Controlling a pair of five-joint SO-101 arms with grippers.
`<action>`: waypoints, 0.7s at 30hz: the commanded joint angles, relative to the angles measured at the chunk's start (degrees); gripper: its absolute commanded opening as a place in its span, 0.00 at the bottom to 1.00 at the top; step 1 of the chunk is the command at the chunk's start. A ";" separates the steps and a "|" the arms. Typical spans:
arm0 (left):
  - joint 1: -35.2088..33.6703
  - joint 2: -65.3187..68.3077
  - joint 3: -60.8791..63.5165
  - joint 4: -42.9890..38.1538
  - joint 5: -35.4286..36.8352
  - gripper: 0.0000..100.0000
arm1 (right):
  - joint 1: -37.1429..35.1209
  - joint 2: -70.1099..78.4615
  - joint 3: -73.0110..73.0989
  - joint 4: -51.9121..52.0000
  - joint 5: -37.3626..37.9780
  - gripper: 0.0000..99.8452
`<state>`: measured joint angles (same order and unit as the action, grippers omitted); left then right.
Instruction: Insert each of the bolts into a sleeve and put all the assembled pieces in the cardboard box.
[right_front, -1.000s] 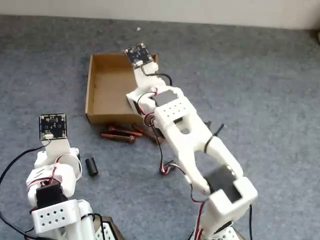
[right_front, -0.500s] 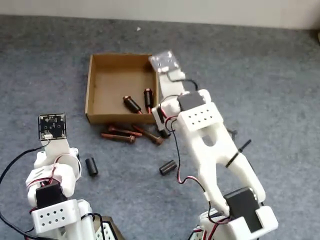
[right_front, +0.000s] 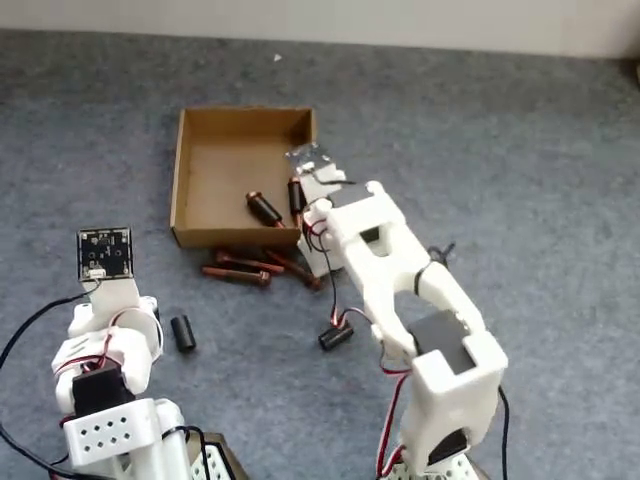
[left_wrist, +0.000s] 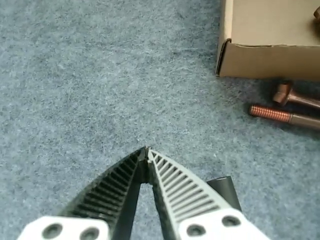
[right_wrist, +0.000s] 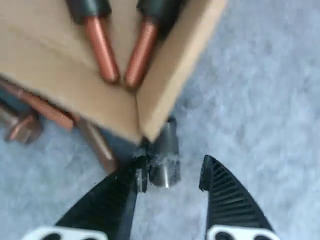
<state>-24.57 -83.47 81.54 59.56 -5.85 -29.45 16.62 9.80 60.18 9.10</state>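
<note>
Right hand (right_wrist: 171, 163): I see it partly open, at the cardboard box (right_front: 177, 170) corner.
Left hand (left_wrist: 148, 152): pinched closed, empty.
Loose bolts (right_front: 235, 272): long axes roughly 9-to-3.

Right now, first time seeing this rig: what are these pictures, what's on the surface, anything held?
These are two small white robot arms, each ending in a gripper. One picture looks down from above; the other two are taken from each arm's wrist. On the grey surface sits a cardboard box with two assembled pieces inside. Loose bolts lie in front of it, and two black sleeves lie nearer the arms. The left gripper is shut. The right gripper is open beside the box's corner. Nothing looks held.
</note>
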 joint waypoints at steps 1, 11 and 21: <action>-0.40 -0.48 -0.31 -1.14 -0.26 0.01 | -0.66 1.71 -5.58 -0.75 0.62 0.16; -0.40 -0.48 -0.31 -1.14 -0.26 0.01 | -0.57 7.34 -7.08 -0.40 0.62 0.00; -0.40 -0.48 -0.22 -1.14 -0.26 0.01 | -0.48 -11.12 -6.64 10.86 0.00 0.00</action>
<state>-24.57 -83.47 81.54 59.56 -5.85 -29.54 15.12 4.26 66.86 9.19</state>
